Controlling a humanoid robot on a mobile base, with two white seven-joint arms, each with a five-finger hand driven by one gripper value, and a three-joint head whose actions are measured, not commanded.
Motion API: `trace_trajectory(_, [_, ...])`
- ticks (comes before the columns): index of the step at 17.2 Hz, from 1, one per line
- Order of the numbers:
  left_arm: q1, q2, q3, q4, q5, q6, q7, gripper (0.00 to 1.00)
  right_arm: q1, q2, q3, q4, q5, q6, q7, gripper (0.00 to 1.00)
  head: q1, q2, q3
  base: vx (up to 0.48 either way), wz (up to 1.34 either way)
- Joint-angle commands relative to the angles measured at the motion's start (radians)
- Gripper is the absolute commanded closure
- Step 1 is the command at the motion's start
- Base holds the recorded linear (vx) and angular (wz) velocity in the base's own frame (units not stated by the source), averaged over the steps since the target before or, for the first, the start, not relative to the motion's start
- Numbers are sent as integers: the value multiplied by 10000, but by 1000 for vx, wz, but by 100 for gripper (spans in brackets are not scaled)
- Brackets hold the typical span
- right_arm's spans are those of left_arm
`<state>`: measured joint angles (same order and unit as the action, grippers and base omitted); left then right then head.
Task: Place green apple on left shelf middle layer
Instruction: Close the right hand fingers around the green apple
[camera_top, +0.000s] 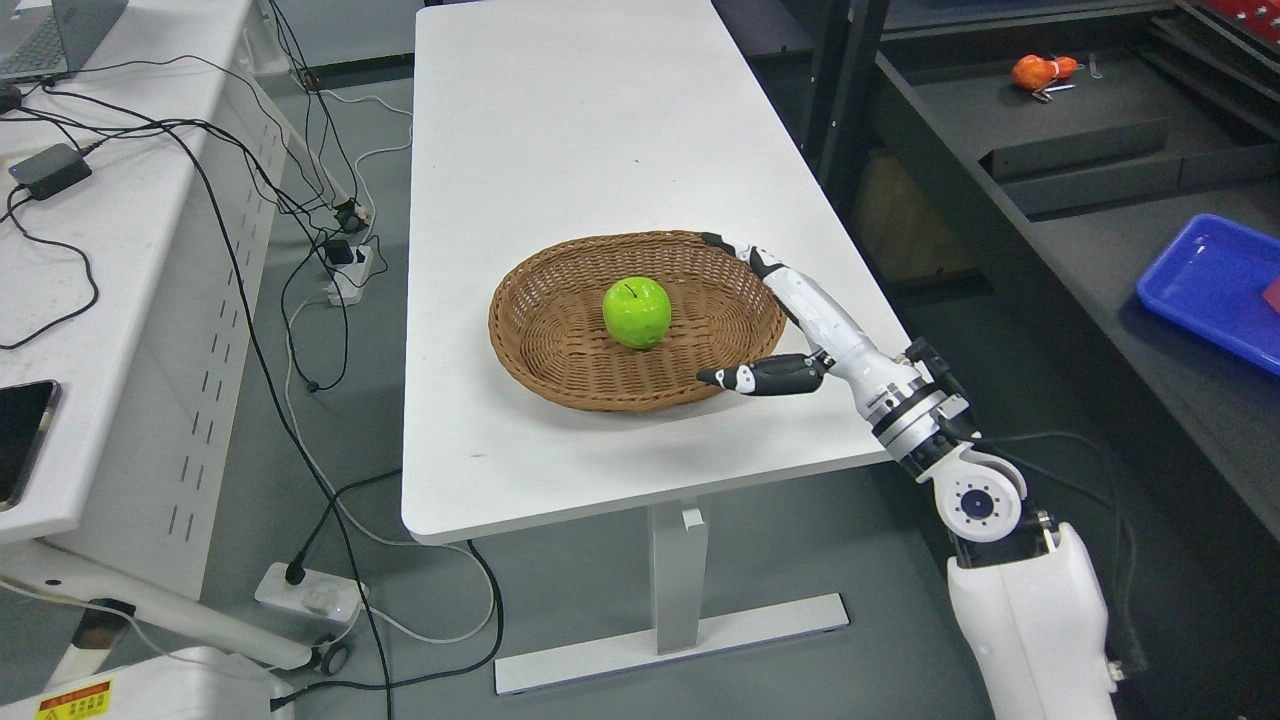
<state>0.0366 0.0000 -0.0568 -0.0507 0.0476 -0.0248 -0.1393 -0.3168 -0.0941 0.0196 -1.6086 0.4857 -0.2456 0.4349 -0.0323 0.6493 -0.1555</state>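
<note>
- Nearest the camera: white forearm of the right hand (800, 335), coming in from lower right; fingers spread and relaxed over the basket's right rim, thumb stretched toward the middle, nothing held
- Green apple (637, 312): upright, stem up, sitting at the centre of the wicker basket (540, 340); well apart from the fingertips
- Basket resting on the white table (560, 130), toward its near end
- Step in hand, by judgement: reach toward the apple, grasp not yet made
- Next move calls for: hand carried left over the rim, then fingers closed round the fruit before lifting
- Left shelf not seen; left arm out of view
</note>
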Motion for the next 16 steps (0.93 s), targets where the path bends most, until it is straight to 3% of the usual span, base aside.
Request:
trace_trajectory(1, [2,175,0,1,0,-13,12,0,-989,-531,1703,515,801,446,819,0,0,0,0,202,60])
trace_trajectory(4, [2,175,0,1,0,2,-3,0,-1126,-624,2425,1050,1920,446,867,0,0,0,0,157,27])
trace_trajectory(8, [2,175,0,1,0,2,12,0,-2229,-609,2717,2507,2000,629,1005,0,0,0,0,98,0])
trace_trajectory(10, [2,175,0,16,0,2,-3,0,-2659,-578,3466,3029,2000,737,1005,0,0,0,0,65,-3])
trace_trajectory(16, [2,175,0,1,0,-13,-3,0,-2967,-548,4420,4394,2644,829,1005,0,0,0,0,17,0])
